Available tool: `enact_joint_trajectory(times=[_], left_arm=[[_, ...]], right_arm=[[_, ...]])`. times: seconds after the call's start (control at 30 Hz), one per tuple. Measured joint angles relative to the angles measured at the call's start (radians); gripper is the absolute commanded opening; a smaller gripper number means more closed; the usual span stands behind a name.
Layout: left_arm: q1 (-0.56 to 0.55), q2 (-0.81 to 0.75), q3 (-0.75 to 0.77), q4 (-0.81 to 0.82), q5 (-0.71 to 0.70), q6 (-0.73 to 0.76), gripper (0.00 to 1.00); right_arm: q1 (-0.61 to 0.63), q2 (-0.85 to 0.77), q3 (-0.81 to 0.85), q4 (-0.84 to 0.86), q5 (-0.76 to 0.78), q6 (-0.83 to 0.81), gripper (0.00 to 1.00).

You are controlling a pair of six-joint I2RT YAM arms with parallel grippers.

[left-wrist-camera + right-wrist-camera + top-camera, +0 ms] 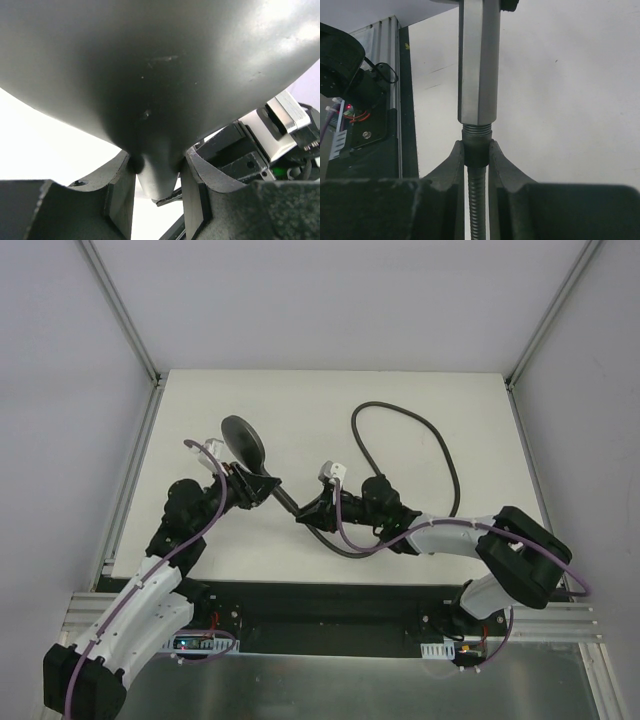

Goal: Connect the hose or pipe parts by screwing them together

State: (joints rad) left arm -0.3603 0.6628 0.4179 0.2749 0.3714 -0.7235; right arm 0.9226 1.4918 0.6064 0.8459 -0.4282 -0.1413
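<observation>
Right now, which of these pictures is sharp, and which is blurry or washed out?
Left wrist view: the shower head looms close and soft, with glare upper right and the table behind blown white. Right wrist view: the hexagonal fitting is crisp. Top external view: evenly lit, faint shadows.

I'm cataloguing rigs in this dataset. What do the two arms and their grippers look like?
The left arm and right arm have white shells over black joints, each trailed by a thin purple cable. The left gripper and right gripper each carry two dark, matte fingers curving inward toward the tips.
</observation>
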Motion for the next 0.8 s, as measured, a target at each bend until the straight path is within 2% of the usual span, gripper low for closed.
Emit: enact_joint_trajectory(times=[0.47,0.8], left_arm=[[0.002,0.039,-0.076,0.245,0.091,0.007,0.0],[0.002,0.002,-0.125,0.363,0.137,0.003,0.0]], right_arm=[[-0.115,0.104,0.0,0.191,-0.286,0.228,0.01],[-0.143,0.156,0.032,0.264,-0.438,0.367,0.01]])
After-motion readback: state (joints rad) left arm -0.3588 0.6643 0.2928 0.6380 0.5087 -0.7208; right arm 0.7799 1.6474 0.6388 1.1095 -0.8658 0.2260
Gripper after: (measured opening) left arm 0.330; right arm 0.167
